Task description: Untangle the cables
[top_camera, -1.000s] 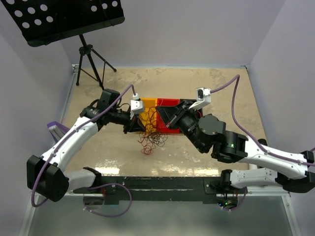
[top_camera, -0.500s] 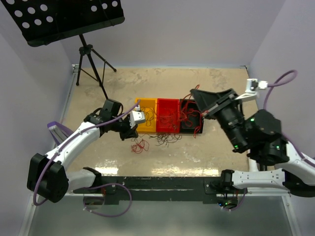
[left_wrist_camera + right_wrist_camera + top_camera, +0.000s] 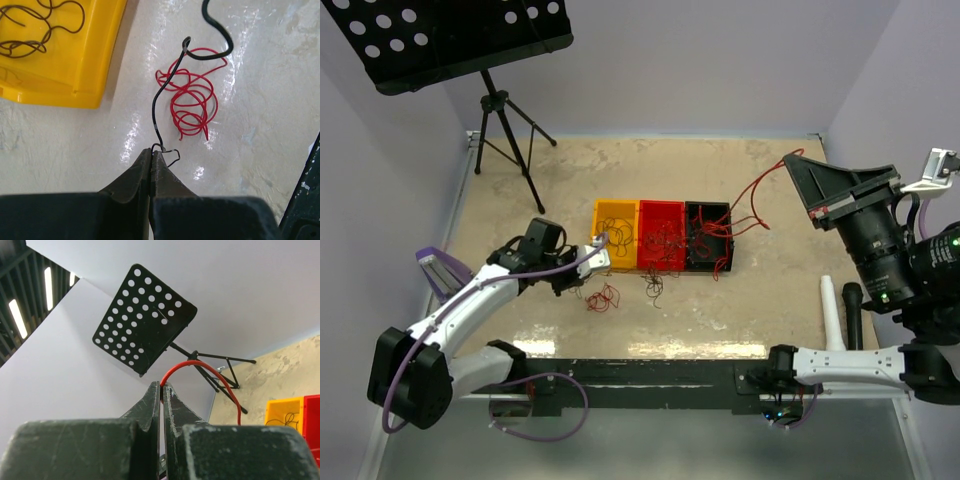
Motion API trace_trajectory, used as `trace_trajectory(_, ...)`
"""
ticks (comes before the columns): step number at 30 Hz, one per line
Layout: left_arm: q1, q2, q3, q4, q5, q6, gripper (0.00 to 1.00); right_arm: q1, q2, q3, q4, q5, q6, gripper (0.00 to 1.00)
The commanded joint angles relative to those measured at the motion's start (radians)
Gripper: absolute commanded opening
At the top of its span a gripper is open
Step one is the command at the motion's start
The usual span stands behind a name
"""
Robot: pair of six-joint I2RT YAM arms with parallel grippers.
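**A:** Where are the cables (image 3: 665, 240)?

**B:** Mostly on the beige table (image 3: 570, 170), in a row of three bins: yellow bin (image 3: 599, 214), red bin (image 3: 660, 206), black bin (image 3: 708, 207). They are thin, curly strands, red and dark. Some spill over the front edges of the red and black bins.

**A:** Any loose ones?

**B:** A red coil (image 3: 192, 100) lies on the table just in front of the yellow bin, several loops bunched together. A dark brown wire (image 3: 35, 30) curls inside the yellow bin.

**A:** And the arms?

**B:** The right gripper (image 3: 161, 386) is raised high at the table's right side. Its fingers are pressed together on a long red cable (image 3: 755, 188), which arches from the tip and runs down into the black bin. The left gripper (image 3: 151, 150) is low beside the coil. Its tips are closed, pinching the kinked end of a thin black wire (image 3: 156, 110) that overlaps the coil's edge.
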Motion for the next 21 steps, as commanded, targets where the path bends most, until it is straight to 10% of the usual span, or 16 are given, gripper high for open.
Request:
trace_trajectory(1,0.003,-0.038,-0.029,0.009,-0.040,0.057,0.00,0.003,0.020,0.054,0.018,-0.015,-0.054,0.00)
trace_trajectory(21,0.003,-0.156,-0.254,0.047,-0.321,0.252,0.00,0.003,0.113,0.400,0.050,0.029,-0.336,0.00)
